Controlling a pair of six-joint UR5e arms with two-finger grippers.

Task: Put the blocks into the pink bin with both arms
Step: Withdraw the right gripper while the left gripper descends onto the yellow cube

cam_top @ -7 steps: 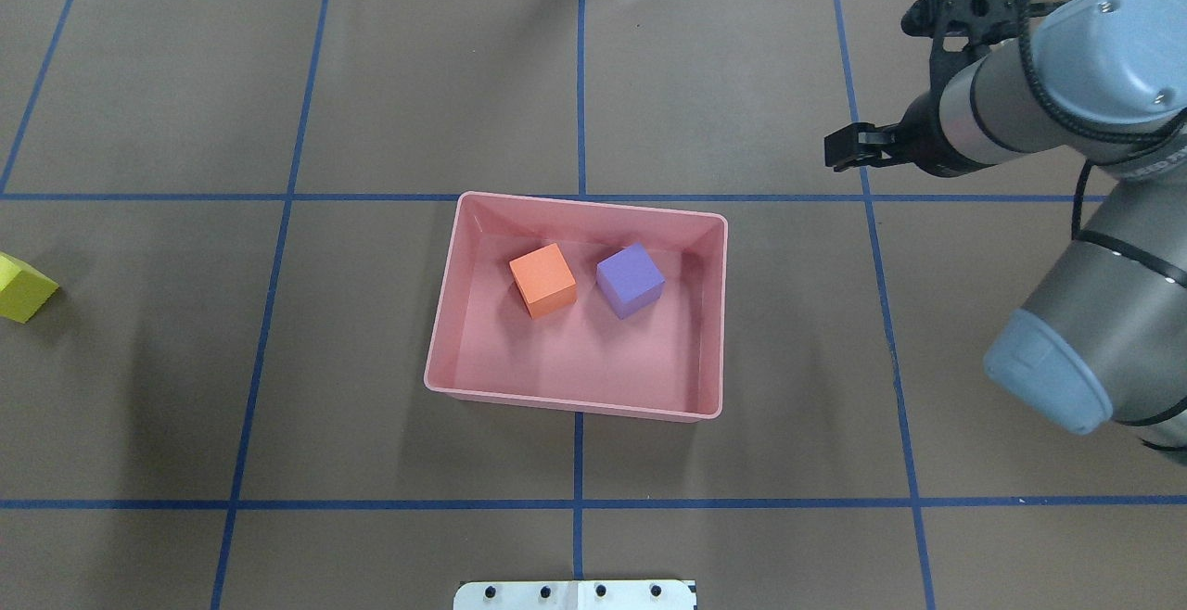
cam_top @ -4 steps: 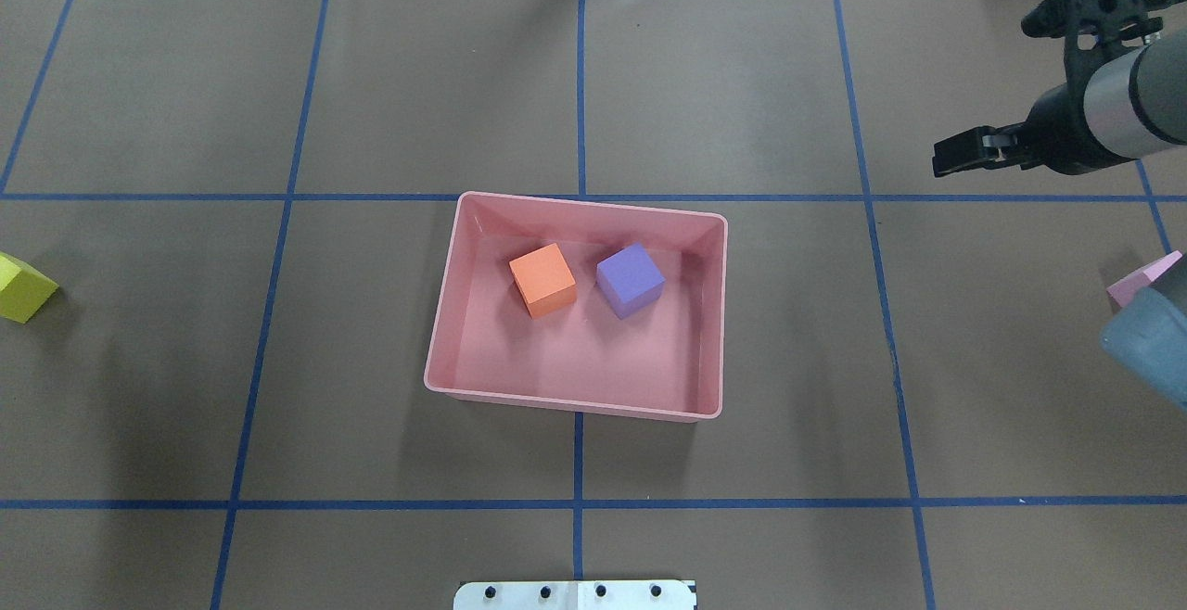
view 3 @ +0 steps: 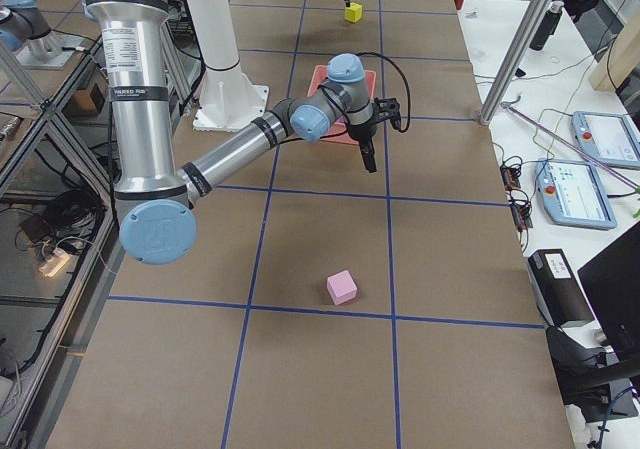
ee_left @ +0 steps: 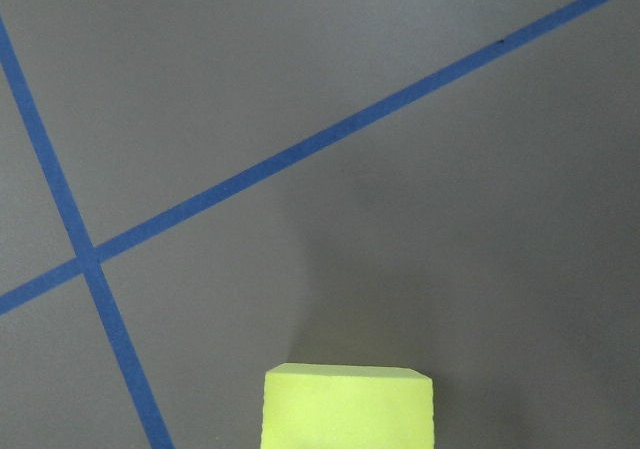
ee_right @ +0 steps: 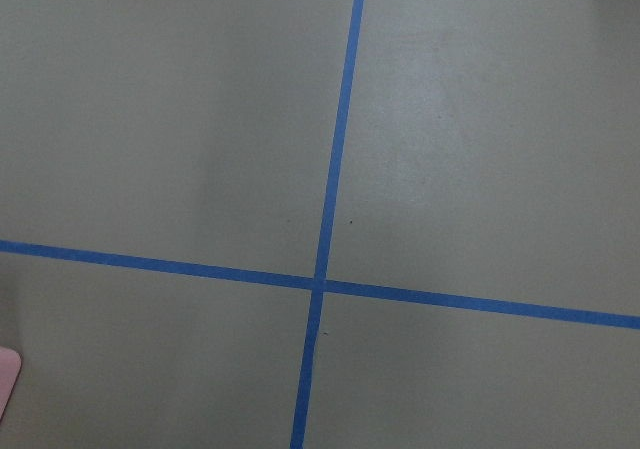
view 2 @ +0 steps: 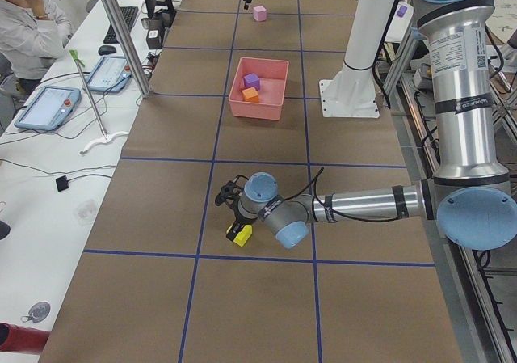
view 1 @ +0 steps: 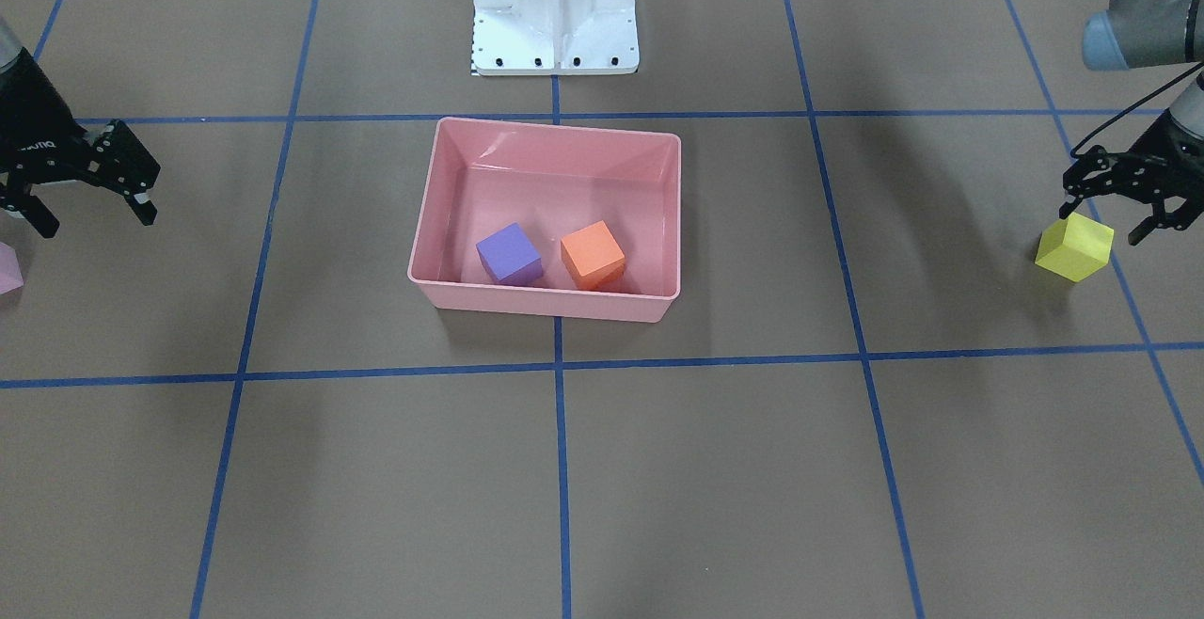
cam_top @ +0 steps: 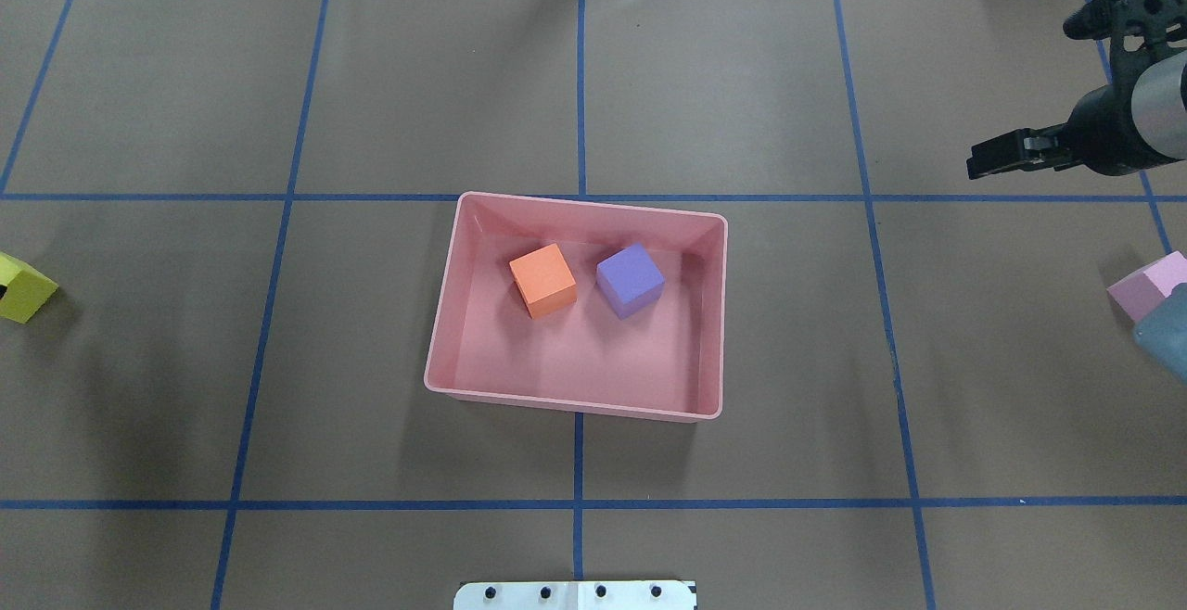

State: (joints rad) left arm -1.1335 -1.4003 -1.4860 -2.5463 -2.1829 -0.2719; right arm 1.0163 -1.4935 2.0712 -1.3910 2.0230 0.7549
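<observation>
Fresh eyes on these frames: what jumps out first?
The pink bin sits in the middle of the table, with the orange block and purple block side by side inside. Out at the table's ends, the left gripper hangs open at the yellow block, and the right gripper, open too, hovers apart from the light pink block.

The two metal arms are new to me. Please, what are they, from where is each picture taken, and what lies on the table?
Two robot arms, each ending in a black pincer. Cameras look from above, the front, both ends and each wrist. The glossy pink plastic bin holds a purple foam cube and an orange foam cube. A yellow foam cube and a light pink foam cube lie outside on the brown table. The left pincer and right pincer are open, empty.
</observation>
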